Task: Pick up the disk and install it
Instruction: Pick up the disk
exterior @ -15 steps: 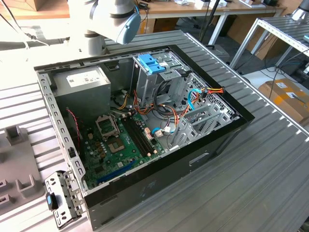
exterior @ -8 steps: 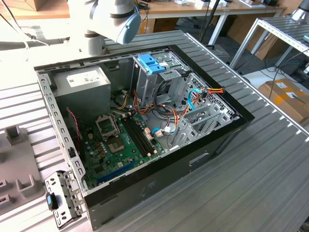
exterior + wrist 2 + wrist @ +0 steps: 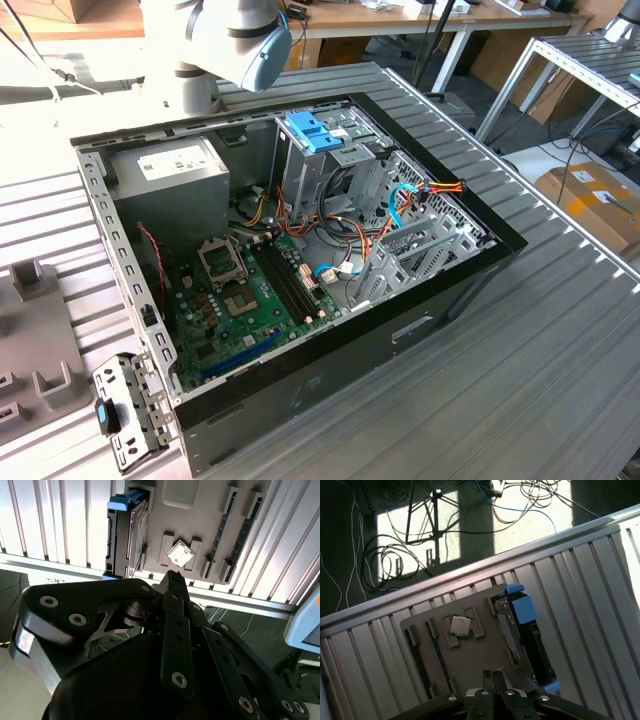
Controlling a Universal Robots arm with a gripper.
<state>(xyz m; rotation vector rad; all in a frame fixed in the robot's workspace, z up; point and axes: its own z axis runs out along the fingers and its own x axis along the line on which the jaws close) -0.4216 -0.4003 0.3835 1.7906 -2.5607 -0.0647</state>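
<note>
My black claw (image 3: pixel 492 674) hung closed, fingertips pressed together and gripping nothing, above the flat grey holder tray (image 3: pixel 475 655), near the dark disk (image 3: pixel 530 635) in bright blue plastic rails.

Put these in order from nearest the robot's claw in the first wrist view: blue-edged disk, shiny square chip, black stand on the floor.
1. The disk, on edge in the grey holder beside the gripper.
2. The chip, flat, farther along the holder.
3. The stand, down on the floor beyond the table.
</note>
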